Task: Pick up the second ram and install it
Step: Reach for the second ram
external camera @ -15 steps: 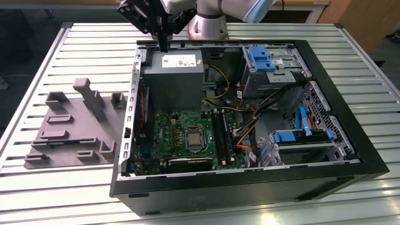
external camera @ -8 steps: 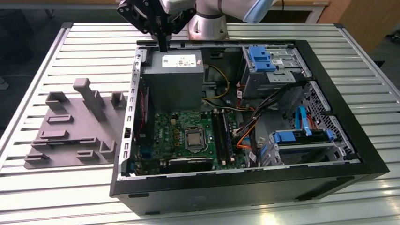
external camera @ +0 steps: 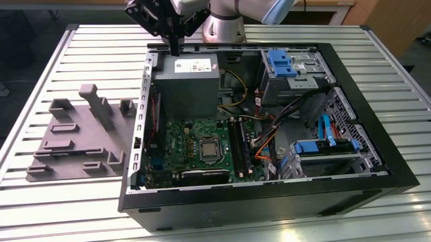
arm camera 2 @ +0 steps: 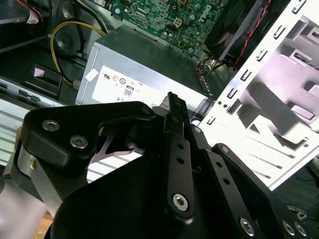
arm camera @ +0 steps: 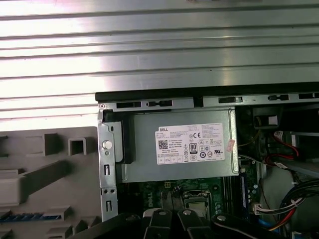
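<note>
My gripper (external camera: 175, 50) hangs above the far left corner of the open computer case (external camera: 377, 166), over the grey power supply (external camera: 186, 80). Its fingers are shut with nothing between them. The second wrist view looks along the black fingers (arm camera 2: 175, 114) down at the power supply (arm camera 2: 144, 74). On the grey fixture plate (arm camera: 50, 169), a thin blue-green strip (arm camera: 27, 217) seen edge-on looks like the second ram. It lies well away from the gripper. The long black memory slots (external camera: 241, 146) run beside the processor (external camera: 210, 149) on the green motherboard (external camera: 178, 141).
The case lies on a slatted metal table (external camera: 60, 45). The fixture plate (external camera: 74, 136) with upright posts lies at the exterior view's left of the case. Blue drive bays (external camera: 283, 63) and orange and yellow cables (external camera: 266, 143) fill the case's other side.
</note>
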`<state>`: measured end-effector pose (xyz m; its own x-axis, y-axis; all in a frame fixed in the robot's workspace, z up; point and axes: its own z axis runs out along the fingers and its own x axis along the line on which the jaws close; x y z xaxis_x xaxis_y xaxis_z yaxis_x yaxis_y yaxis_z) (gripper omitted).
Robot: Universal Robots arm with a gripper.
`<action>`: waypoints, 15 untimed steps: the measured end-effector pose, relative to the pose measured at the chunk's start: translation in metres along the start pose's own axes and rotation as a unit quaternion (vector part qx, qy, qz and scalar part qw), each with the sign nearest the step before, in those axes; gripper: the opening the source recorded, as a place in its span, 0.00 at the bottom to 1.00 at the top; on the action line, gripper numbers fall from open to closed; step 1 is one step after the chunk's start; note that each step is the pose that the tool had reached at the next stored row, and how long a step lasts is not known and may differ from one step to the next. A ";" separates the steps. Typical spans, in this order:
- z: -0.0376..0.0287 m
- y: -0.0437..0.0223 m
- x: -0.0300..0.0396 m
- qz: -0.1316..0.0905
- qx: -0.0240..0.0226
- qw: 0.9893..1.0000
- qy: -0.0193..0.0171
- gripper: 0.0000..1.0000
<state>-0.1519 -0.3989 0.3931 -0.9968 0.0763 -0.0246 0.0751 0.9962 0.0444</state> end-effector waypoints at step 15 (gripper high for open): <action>-0.0001 -0.0004 0.0057 0.000 0.000 1.000 0.000 0.11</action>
<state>-0.1576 -0.3989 0.3931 -0.9968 0.0763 -0.0246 0.0751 0.9962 0.0444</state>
